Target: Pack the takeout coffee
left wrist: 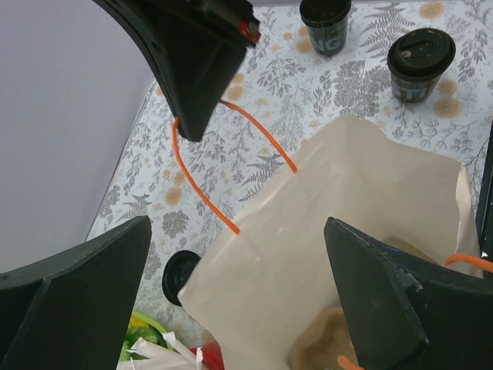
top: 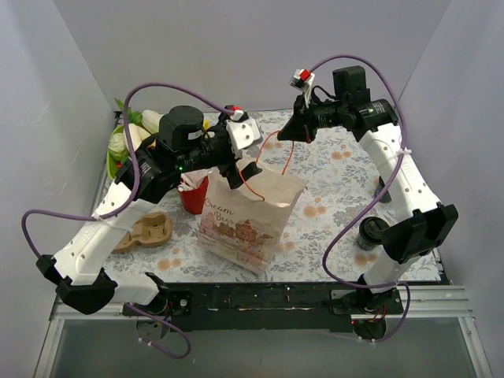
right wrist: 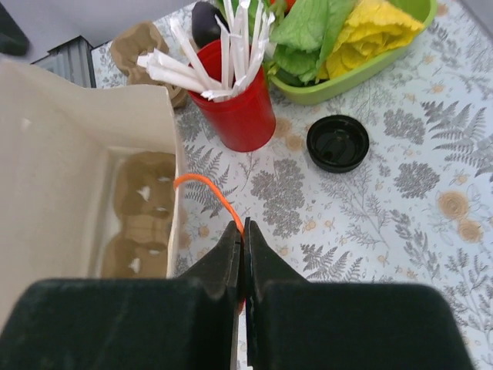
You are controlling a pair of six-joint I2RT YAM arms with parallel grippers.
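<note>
- Takeout coffee (top: 372,231): black cup with lid on, upright on the table (top: 331,169), right side, close to the right arm's lower link, well apart from both grippers.
- Left wrist view has it beyond the bag, nothing touching it (left wrist: 420,62).
- Other lidded cup (left wrist: 325,23): dark, upright, near the coffee, not touching it.
- Paper bag (top: 248,220): upright mid-table, mouth open.
- Cup carrier (right wrist: 142,216): cardboard, flat in the bottom of the bag, slots vacant.
- Right gripper (top: 285,134): jaws pinched together on the orange handle (top: 290,161), above and just behind the bag's far rim.
- Right wrist view shows the cord running into the closed tips (right wrist: 243,231).
- Left gripper (top: 240,175): jaws spread wide, holding nothing, over the bag's left rim.
- Left wrist view: bag wall lies between its fingers (left wrist: 385,301); cannot tell if they touch it.
- Red cup (right wrist: 239,108): full of wrapped straws, upright just left of the bag.
- Loose lid (right wrist: 337,142): black, flat on the table near the red cup.
- Green tray (right wrist: 370,58): leafy items in it, far left corner.
</note>
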